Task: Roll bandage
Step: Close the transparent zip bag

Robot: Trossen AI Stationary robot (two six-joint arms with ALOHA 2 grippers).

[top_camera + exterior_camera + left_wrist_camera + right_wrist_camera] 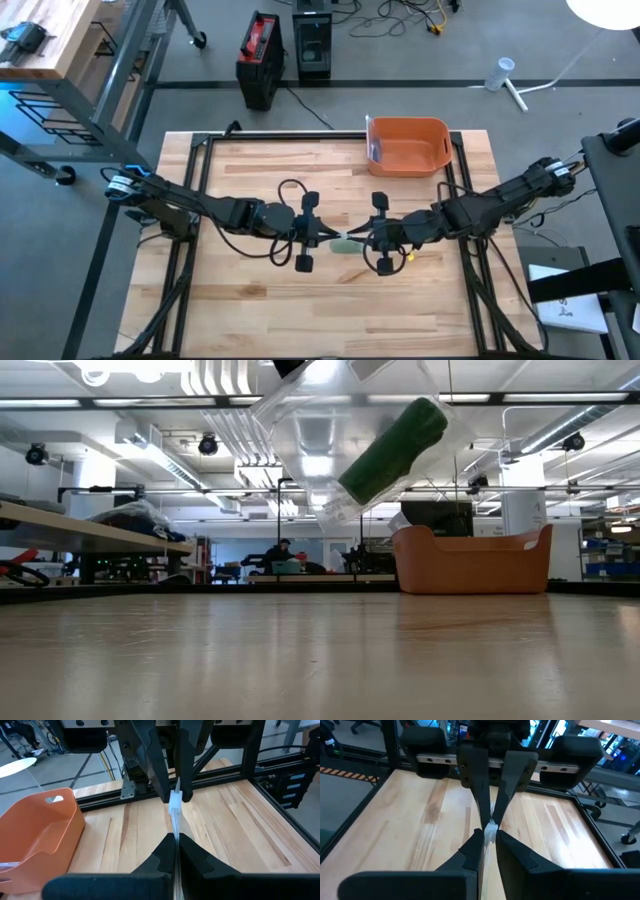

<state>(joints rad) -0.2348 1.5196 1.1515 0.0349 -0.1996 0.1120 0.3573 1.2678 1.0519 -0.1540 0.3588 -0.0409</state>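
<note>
A green bandage roll [395,450] sits inside a clear plastic wrapper [320,450], held high above the wooden table [250,300] at its middle. In the high view the wrapper [345,243] shows as a pale patch between both grippers. My left gripper [325,238] comes from the table's left and my right gripper [362,240] from its right. Their fingertips nearly meet, the left shut on the wrapper, the right still slightly open around it. The wrist views show only a thin pale edge of the wrapper [176,817] between the two sets of fingers. My left gripper pinches a thin flat edge of the clear wrapper [176,832] between its two fingers. The fingers reach in nearly level from the table's left. The wrapper is lifted clear of the table. My right gripper has the wrapper's pale edge [490,829] between its two slightly open fingertips, right opposite the left gripper's fingers [482,795]. It comes nearly level from the table's right. The wrapper with the roll hangs tilted, clear of the table.
An orange bin [410,146] stands at the table's far edge, right of the middle. Black frame rails [190,190] run along the table's sides. Bare tabletop lies below and in front of the grippers.
</note>
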